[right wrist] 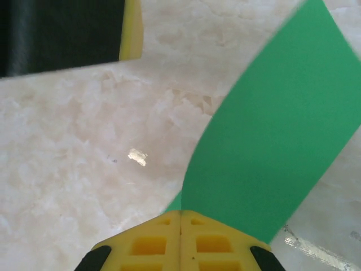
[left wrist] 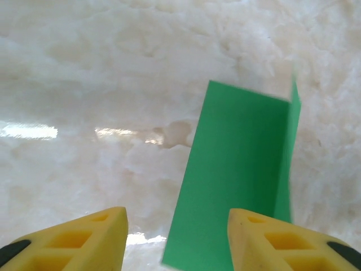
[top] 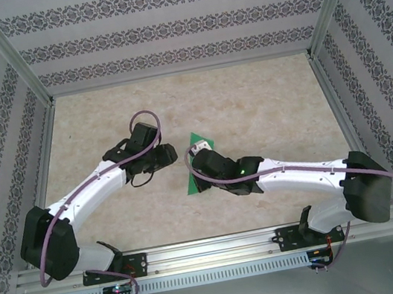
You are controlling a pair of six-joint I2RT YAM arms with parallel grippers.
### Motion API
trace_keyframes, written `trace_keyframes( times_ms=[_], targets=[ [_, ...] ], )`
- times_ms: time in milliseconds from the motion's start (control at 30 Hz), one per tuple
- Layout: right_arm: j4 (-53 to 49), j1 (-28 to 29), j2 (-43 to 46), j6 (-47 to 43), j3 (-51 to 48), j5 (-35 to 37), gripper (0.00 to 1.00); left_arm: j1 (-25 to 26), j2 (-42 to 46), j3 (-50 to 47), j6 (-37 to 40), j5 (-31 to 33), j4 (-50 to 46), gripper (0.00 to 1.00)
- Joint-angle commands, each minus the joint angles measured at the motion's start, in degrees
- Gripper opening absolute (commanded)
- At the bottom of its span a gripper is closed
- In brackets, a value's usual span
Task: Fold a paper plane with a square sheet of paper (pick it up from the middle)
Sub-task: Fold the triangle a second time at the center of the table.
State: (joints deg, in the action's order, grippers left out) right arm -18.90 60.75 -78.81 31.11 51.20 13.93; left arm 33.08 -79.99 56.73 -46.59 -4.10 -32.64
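Square sheet of paper (right wrist: 271, 141) clenched in right gripper (right wrist: 180, 217); left wrist view: upturned side flap, left gripper (left wrist: 176, 220) spread, empty.

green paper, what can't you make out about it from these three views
Top view: the middle of the green paper lies under the right arm, so its folds are hidden.
Left wrist view: its near end is cut off by the bottom edge and partly behind a yellow finger of the left gripper.
Right wrist view: it runs blurred out of the top right corner; how much is pinched in the shut right gripper is hidden.
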Motion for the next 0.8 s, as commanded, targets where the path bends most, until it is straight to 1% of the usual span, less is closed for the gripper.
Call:
trace_keyframes(
  times_ms=[0,133,200,267,367,467,600,767],
  targets=[
    [-1.4,0.4,4.0,2.4,2.5,3.0,0.0,-0.1,1.8,-1.0,-1.1,2.3,-1.9,0.48],
    [-3.1,-0.6,3.6,3.3,2.8,2.7,0.0,-0.1,2.2,-1.5,-0.8,1.5,-1.9,0.43],
    [-2.5,-0.6,2.4,4.7,1.6,0.8,0.0,-0.1,2.3,-2.1,-0.5,0.4,-1.4,0.42],
    [-0.2,-0.3,1.2,6.0,0.6,-2.8,0.0,-0.1,1.8,-2.8,-0.4,-1.6,-0.6,0.39],
    [2.7,0.3,-0.9,8.0,-0.2,-6.0,0.0,-0.1,0.9,-4.5,-0.3,-6.8,2.1,0.35],
    [5.7,0.5,-2.7,10.1,-1.4,-7.4,0.0,0.1,-0.3,-6.7,-1.1,-11.0,4.4,0.25],
    [7.8,0.5,-5.3,11.3,-1.7,-9.2,0.0,1.1,-0.6,-9.9,-3.3,-12.8,6.1,0.18],
    [8.7,0.6,-7.5,11.6,-1.5,-10.6,0.0,2.6,-1.4,-13.6,-6.4,-13.1,8.8,0.16]
  ],
)
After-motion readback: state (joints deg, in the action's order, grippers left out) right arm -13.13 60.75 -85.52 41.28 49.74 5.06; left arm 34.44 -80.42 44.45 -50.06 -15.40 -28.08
